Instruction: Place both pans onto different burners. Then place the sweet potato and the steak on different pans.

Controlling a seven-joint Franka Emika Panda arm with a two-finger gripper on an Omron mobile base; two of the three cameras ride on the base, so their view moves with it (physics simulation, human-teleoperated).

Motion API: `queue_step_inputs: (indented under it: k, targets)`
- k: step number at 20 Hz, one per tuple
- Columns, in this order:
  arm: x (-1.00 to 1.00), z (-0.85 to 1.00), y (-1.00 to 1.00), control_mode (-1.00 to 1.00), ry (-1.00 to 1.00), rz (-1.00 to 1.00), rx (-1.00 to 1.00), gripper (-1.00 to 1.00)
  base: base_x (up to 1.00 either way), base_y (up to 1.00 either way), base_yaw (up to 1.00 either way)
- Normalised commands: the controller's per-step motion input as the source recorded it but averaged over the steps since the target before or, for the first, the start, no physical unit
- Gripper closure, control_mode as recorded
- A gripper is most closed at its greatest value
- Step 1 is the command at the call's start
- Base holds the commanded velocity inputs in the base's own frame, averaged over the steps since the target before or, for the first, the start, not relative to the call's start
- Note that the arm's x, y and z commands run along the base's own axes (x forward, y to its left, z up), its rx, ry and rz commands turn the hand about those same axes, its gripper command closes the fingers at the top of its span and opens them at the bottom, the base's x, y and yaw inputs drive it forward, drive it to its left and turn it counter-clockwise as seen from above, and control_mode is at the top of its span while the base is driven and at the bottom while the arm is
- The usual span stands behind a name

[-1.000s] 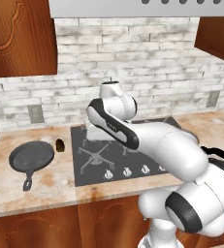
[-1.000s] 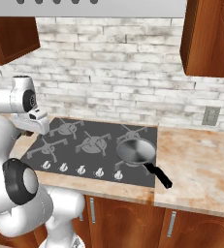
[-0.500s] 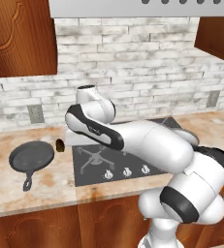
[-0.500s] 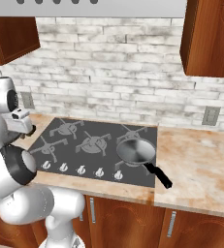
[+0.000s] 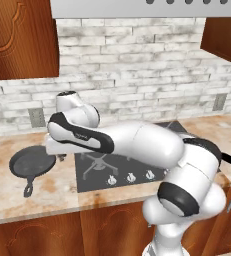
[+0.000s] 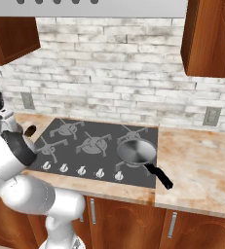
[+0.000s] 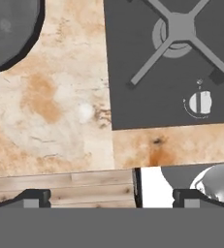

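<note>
Arm swung left toward black skillet (image 5: 32, 162) on counter (image 5: 62, 187), jaws apart, empty; steel pan (image 6: 136, 151) already on burner.

Two pans (image 5: 32, 163) (image 6: 136, 151), one sweet potato (image 6: 30, 130)

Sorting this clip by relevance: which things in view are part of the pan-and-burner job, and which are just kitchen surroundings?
Part of the job:
- black skillet, on the counter left of the cooktop
- steel pan, on a right-hand burner
- sweet potato, by the cooktop's left edge
- burners
- open claw

Just surroundings:
- white knobs
- wall outlet
- brick backsplash
</note>
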Motion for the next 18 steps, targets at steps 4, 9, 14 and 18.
queue_step_inputs:
  k: [4,9,14,18]
  targets:
    - [0.0,-0.01,0.55,-1.0,0.0,0.0,0.0,-1.0,0.0,0.0,0.0]
    - [0.01,-0.16,0.54,-1.0,0.0,0.0,-0.01,-1.0,0.0,0.0,0.0]
    - [0.14,-0.21,0.54,-1.0,0.0,0.0,-0.02,-1.0,0.0,0.0,0.0]
    - [0.3,-0.15,0.49,-1.0,0.0,0.0,-0.01,-1.0,0.0,0.0,0.0]
